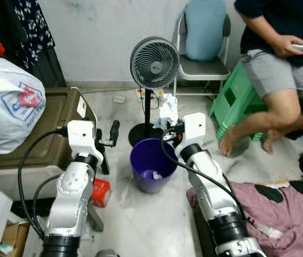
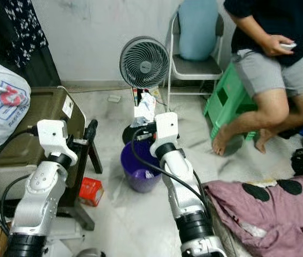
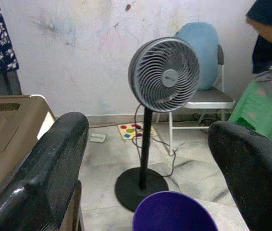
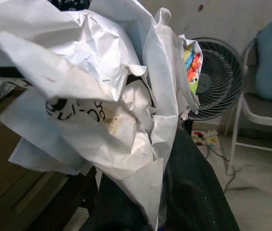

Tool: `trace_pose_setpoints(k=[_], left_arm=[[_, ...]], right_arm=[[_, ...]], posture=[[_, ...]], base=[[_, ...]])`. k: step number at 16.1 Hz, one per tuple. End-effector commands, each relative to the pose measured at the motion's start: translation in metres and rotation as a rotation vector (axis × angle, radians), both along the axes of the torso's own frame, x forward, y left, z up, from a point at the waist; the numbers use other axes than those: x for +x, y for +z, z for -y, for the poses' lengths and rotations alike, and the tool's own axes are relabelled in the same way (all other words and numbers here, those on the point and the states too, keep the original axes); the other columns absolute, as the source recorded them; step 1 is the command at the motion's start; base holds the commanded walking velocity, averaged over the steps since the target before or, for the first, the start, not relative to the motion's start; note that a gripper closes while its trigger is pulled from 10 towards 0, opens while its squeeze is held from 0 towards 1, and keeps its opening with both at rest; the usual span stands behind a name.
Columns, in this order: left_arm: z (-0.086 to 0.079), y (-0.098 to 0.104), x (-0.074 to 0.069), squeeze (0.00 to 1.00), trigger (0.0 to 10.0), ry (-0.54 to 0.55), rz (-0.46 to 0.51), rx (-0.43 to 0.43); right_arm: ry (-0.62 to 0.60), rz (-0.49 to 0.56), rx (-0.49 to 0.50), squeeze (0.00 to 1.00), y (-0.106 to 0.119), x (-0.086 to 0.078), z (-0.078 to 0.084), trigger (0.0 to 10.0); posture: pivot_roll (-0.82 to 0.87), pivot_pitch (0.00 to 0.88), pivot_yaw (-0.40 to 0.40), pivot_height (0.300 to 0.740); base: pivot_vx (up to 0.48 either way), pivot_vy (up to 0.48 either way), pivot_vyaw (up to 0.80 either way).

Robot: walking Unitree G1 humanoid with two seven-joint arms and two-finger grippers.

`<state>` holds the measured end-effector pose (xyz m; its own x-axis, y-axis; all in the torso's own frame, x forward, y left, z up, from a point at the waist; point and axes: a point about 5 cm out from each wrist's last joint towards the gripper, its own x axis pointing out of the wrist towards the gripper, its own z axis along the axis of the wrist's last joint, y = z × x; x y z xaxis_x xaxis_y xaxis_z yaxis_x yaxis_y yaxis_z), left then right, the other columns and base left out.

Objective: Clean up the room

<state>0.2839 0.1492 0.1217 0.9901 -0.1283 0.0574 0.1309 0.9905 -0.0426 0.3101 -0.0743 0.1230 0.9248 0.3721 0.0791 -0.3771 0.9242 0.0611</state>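
- The right gripper (image 1: pixel 165 122) is clamped on a wad of crumpled paper (image 4: pixel 121 110); in the right wrist view the white sheets bulge up and out from between the black fingers (image 4: pixel 193 192).
- The paper sits at the gripper's tip, short of the purple bin (image 1: pixel 150 171), which stands lower and farther from the robot.
- This is the relation that counts: the bin's open mouth lies down and ahead of the held paper, so I judge a move forward over it, then letting go, should land it inside.
- Some pale scrap (image 1: pixel 152 175) already lies in the bin's bottom.
- The left gripper (image 1: pixel 110 140) hangs beside the bin with fingers spread wide and nothing held; the bin rim (image 3: pixel 173 211) shows between them in its wrist view.
- The right arm is the one carrying the load, so the drop is its job.
- Beyond the right gripper stands a fan (image 1: pixel 154 63), well behind the paper; a small swing forward should not brush it.
- Farther off, a person (image 1: pixel 280 59) sits on a green stool (image 1: pixel 232 101).
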Motion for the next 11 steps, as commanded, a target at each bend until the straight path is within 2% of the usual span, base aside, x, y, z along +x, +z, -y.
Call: trace_pose_setpoints(k=[1,11], left_arm=[[0.0023,0.0036,0.0002,0.00,10.0,-0.018,0.011,0.003],[0.0025,0.0036,0.0003,0.00,10.0,-0.026,0.011,0.009]], right_arm=[[0.004,0.007,0.000,0.00,0.0016,0.0007,0.0004,10.0],[0.015,0.018,-0.005,0.00,0.0022,0.0018,-0.0028,10.0]], posture=[[0.04,0.000,-0.035,0.740],[0.05,0.000,-0.035,0.740]], base=[[0.360,0.000,0.00],[0.382,0.000,0.00]])
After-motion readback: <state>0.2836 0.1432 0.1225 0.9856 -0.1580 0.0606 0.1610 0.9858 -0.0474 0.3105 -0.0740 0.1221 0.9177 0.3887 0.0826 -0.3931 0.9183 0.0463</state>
